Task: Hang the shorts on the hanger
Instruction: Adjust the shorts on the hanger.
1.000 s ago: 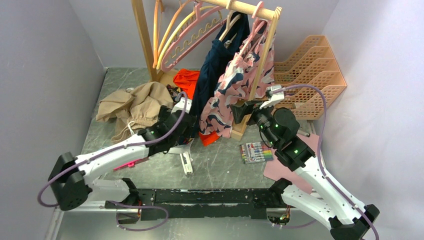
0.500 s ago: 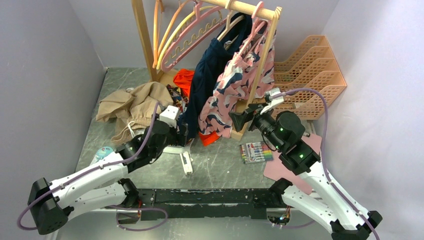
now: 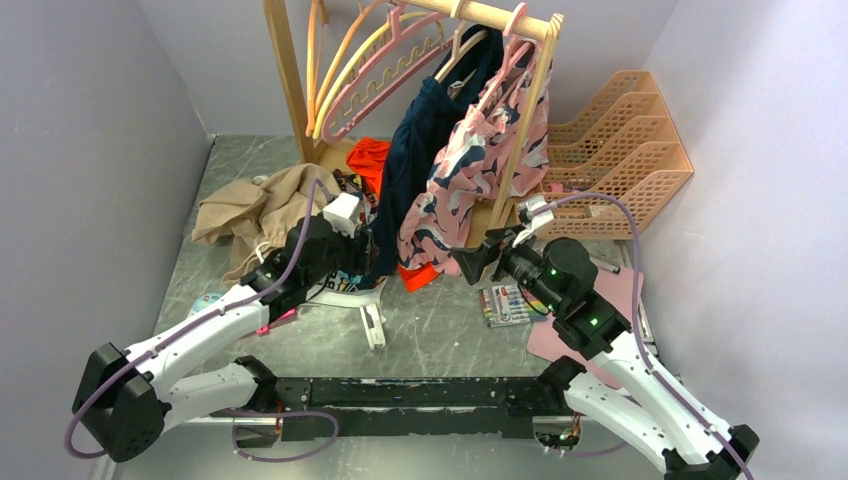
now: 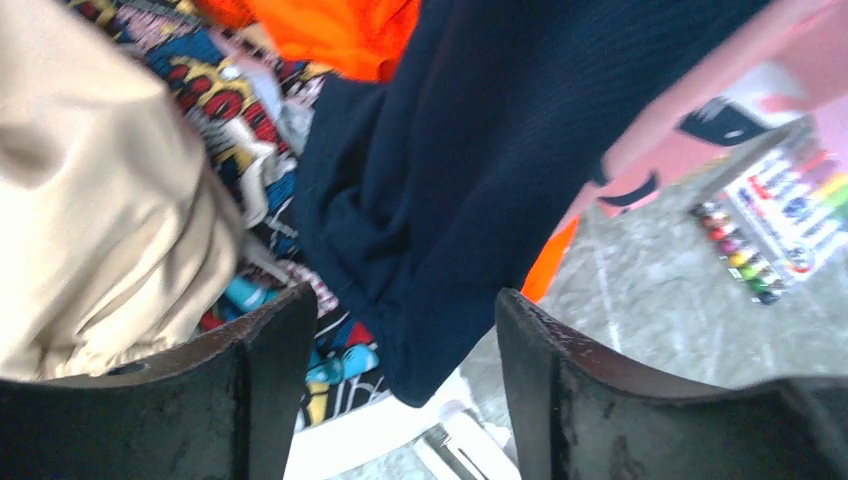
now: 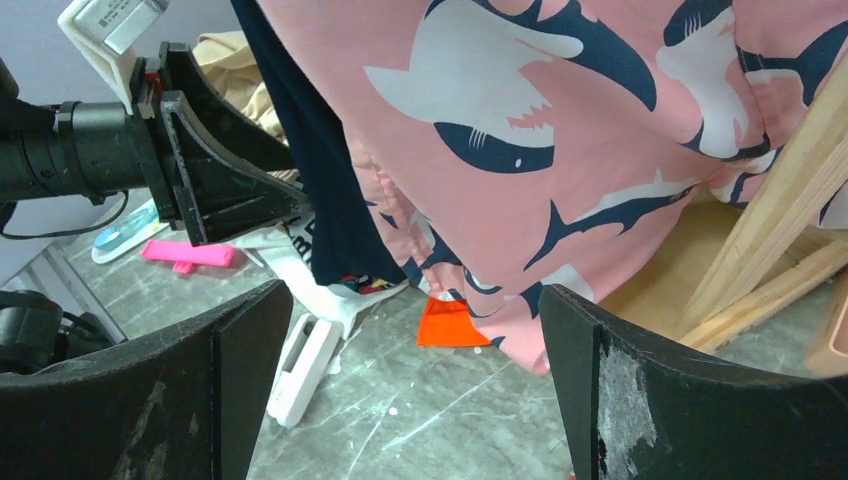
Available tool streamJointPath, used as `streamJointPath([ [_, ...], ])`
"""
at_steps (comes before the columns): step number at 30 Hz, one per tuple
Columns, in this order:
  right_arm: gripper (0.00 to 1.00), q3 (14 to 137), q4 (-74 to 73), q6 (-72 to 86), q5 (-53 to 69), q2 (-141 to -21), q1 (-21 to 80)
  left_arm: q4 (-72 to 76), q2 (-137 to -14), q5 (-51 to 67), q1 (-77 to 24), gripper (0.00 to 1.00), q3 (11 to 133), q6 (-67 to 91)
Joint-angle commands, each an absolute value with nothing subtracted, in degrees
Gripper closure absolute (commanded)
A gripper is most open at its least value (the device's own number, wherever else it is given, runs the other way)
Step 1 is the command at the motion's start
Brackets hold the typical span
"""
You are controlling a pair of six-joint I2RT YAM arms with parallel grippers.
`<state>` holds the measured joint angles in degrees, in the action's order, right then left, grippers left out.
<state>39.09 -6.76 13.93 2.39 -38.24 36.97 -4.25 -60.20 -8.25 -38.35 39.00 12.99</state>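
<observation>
The navy shorts (image 3: 418, 160) hang from the cream hanger (image 3: 456, 55) on the wooden rail, beside pink shark-print shorts (image 3: 470, 170). My left gripper (image 3: 365, 255) is at the shorts' bottom. In the left wrist view the lowest corner of the shorts (image 4: 470, 180) dangles between my left gripper's (image 4: 405, 370) fingers, and the jaws stand apart with no pad touching the cloth. My right gripper (image 3: 472, 263) is open below the pink shorts (image 5: 560, 130). In its wrist view the right gripper (image 5: 415, 380) has the hem of the pink shorts showing between its fingers.
A tan garment (image 3: 260, 215), printed cloth and an orange garment (image 3: 372, 155) lie at the rack's foot. Pink and yellow hangers (image 3: 380, 70) hang on the left. A white clip piece (image 3: 372, 325), a marker set (image 3: 512, 305), a pink mat (image 3: 590, 325) and peach file trays (image 3: 620, 150) are nearby.
My left gripper drew back from the shorts, then came in again, its jaws narrowing around the bottom corner. My right gripper slid down and left, away from the pink shorts.
</observation>
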Motion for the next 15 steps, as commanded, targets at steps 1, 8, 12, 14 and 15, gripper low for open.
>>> streamJointPath([
  [1,0.01,38.36,-4.88,13.84,2.03,-35.45,36.88,3.93,-59.53,0.99,-38.12,0.26,40.92,10.80],
  [8,0.01,39.23,-7.18,12.04,2.10,-35.08,36.87,-1.49,-60.20,3.42,-38.13,0.12,43.97,8.53],
  [12,0.01,39.27,-7.54,11.69,1.70,-34.81,36.87,-3.10,-57.09,3.19,-38.14,0.10,42.80,7.84],
  [14,0.00,38.77,-6.76,12.25,1.65,-35.02,36.88,-1.98,-57.03,3.20,-38.14,0.12,42.70,7.59],
  [15,0.00,38.50,-6.15,12.78,1.73,-35.29,36.89,-1.42,-57.63,3.14,-38.14,0.13,43.08,7.50],
])
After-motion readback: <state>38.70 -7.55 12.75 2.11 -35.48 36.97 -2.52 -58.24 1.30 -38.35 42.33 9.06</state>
